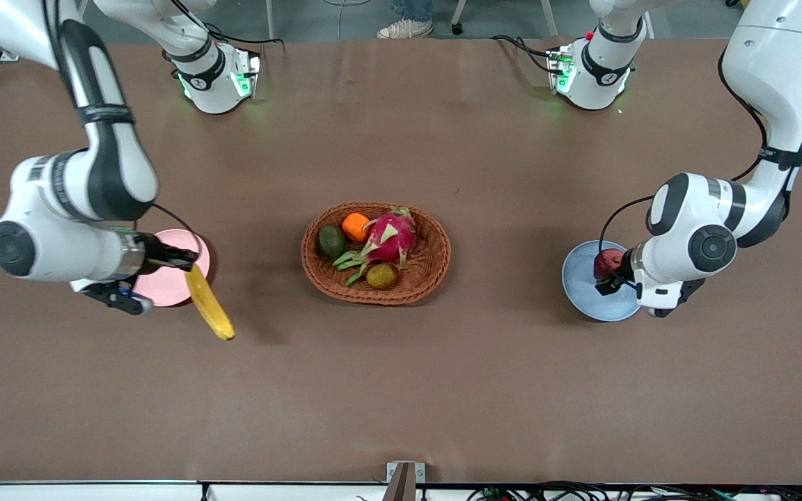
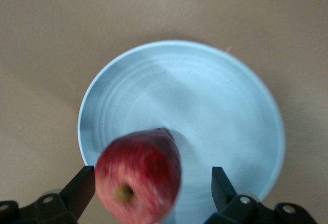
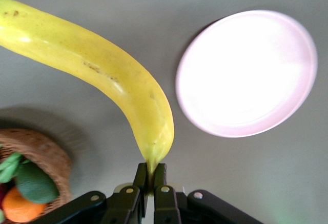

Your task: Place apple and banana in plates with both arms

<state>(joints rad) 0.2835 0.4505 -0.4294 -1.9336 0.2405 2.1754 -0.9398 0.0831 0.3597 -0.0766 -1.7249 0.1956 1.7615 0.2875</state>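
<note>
So the right claw [image 1: 182,263] is up over the pink plate [image 1: 173,285] at the right arm's end of the desk [image 1: 401,390], and its fingers [image 3: 139,179] are pressed together on the very stem tip of the banana [image 1: 207,305]. The banana just dangles off that pinch, in the air, sticking out past the plate's rim over the bare desk, so it's not on the plate at all; in the right wrist view you can see the banana [image 3: 97,73] curving away with the pink plate [image 3: 246,75] off to one side of it. Over at the left arm's end, the left claw [image 1: 611,273] hangs over the light blue plate [image 1: 585,296] with the apple [image 1: 607,263] between its fingers. The left wrist view is the interesting one: the claw [image 2: 154,185] looks spread wider than the apple [image 2: 139,182], there's a clear gap between the apple and one finger [image 2: 221,183], and the apple sits right up against the other one, over the blue plate [image 2: 205,106]. In the middle of the desk sits the wicker basket [image 1: 415,281] with a dragon fruit [image 1: 390,236], an orange [image 1: 355,227], an avocado [image 1: 331,241] and a small brownish fruit [image 1: 381,276] in it.
</note>
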